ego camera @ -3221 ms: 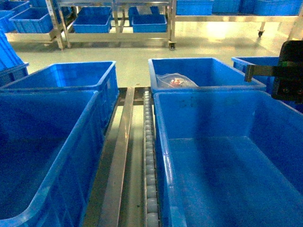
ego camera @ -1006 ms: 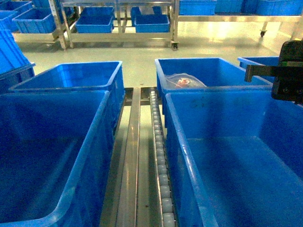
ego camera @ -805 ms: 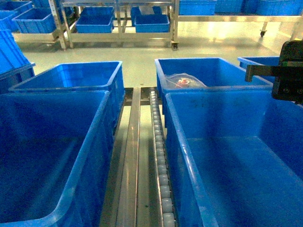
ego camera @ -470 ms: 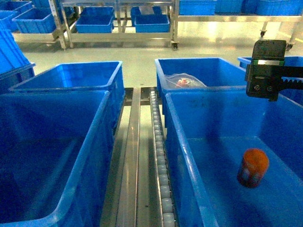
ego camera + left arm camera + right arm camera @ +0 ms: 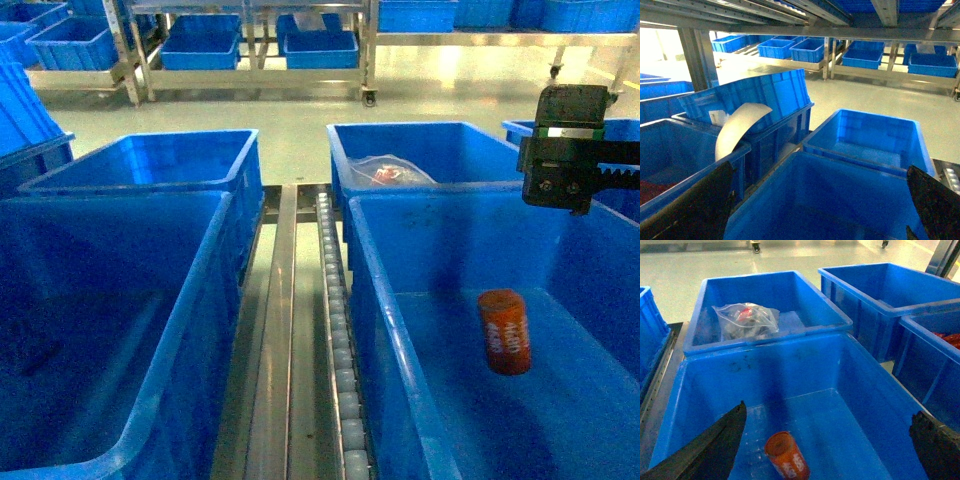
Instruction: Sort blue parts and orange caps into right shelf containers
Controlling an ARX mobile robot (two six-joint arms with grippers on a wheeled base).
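One orange cap point(image 5: 504, 332) with white print stands tilted on the floor of the near right shelf container point(image 5: 384, 300). In the right wrist view the orange cap point(image 5: 786, 456) sits low left inside that container point(image 5: 765, 346). My right gripper point(image 5: 825, 450) hangs open above it, apart from the cap; its black body point(image 5: 566, 150) shows at the head view's upper right. My left gripper point(image 5: 815, 210) is open over the empty near left crate point(image 5: 840, 200). The far right container point(image 5: 440, 150) holds a clear bag point(image 5: 388, 171). No blue parts are in view.
A steel roller rail point(image 5: 335, 330) runs between the left crates point(image 5: 110, 330) and the right ones. More crates stand to the right point(image 5: 880, 290). Racks with crates point(image 5: 250, 45) line the back. A tilted crate with a white curved sheet point(image 5: 740, 127) sits left.
The orange cap appeared in the near right container, tumbling half a second ago, and now stands tilted. My right gripper shifted left just before that.
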